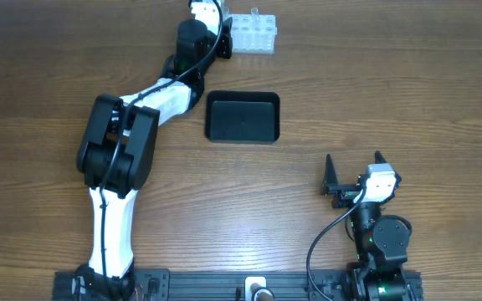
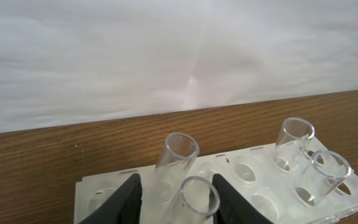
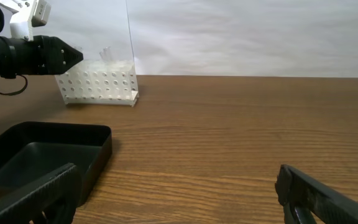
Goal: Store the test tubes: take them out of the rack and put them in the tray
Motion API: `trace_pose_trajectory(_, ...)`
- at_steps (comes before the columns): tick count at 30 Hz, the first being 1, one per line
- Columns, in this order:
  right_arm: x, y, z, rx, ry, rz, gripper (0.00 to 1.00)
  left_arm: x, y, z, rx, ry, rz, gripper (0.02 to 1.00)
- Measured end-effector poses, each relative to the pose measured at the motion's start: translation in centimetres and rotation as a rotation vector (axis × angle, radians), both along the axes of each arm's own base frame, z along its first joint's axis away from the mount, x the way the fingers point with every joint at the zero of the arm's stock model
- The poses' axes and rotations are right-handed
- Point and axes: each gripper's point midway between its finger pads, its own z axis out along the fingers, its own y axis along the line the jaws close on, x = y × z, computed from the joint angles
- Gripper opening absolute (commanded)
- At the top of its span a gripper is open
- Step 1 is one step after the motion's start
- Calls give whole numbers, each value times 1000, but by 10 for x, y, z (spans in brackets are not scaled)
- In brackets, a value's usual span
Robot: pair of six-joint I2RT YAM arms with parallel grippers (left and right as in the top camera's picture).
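Observation:
A white test tube rack [image 1: 253,35] stands at the table's far edge and holds several clear tubes. My left gripper [image 2: 178,200] is at the rack's left end, only partly open, with its fingers on either side of two tubes: a near one [image 2: 197,196] and a tilted one [image 2: 178,155] behind it. Two more tubes [image 2: 294,140] stand in the rack [image 2: 253,186] to the side. The black tray [image 1: 243,117] lies empty in front of the rack. My right gripper [image 1: 354,177] rests open near the right arm's base, far from both; its view shows the tray [image 3: 42,149] and rack [image 3: 98,84].
The left arm [image 1: 141,109] stretches diagonally from bottom left to the rack, passing close to the tray's left side. Bare wooden table [image 1: 392,84] surrounds the tray. A white wall rises behind the table's far edge.

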Motion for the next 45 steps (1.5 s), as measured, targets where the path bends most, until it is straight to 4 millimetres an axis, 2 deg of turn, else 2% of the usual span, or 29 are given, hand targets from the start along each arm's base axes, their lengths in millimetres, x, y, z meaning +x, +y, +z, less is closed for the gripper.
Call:
trace_pose_trajectory(30, 0, 0, 0, -1, 0, 0, 991, 0, -3, 1, -4, -12, -4, 202)
trace_pose_trajectory(38, 0, 0, 0, -1, 0, 0, 993, -1, -7, 1, -3, -15, -5, 104)
trace_pose_trajectory(45, 0, 0, 0, 0, 0, 0, 991, -3, -12, 3, -4, -23, -14, 58)
